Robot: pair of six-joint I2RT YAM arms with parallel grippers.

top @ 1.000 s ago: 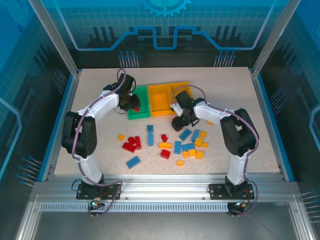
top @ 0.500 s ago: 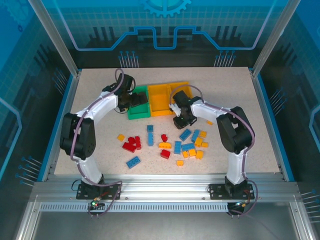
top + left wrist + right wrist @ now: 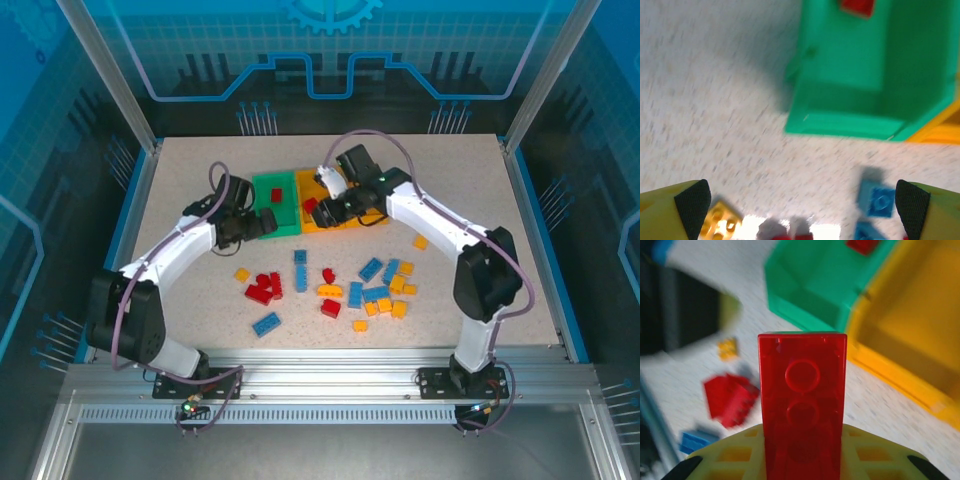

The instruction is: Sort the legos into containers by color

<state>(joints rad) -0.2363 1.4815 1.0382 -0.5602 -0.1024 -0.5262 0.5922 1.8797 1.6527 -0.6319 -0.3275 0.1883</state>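
Oblong red brick [image 3: 802,400] clamped in right pincer [image 3: 802,467], two rings on its face clear at the wrist, a speck from above, left pincer [image 3: 802,202] spread apart.

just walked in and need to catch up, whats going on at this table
Two robot arms are sorting toy bricks by colour. The right claw grips a long red brick near where the green bin meets the yellow bin. A second red brick already lies in the green bin. The left claw is open and empty, low over the table in front of the green bin. Loose bricks in red, blue and yellow wait on the table.
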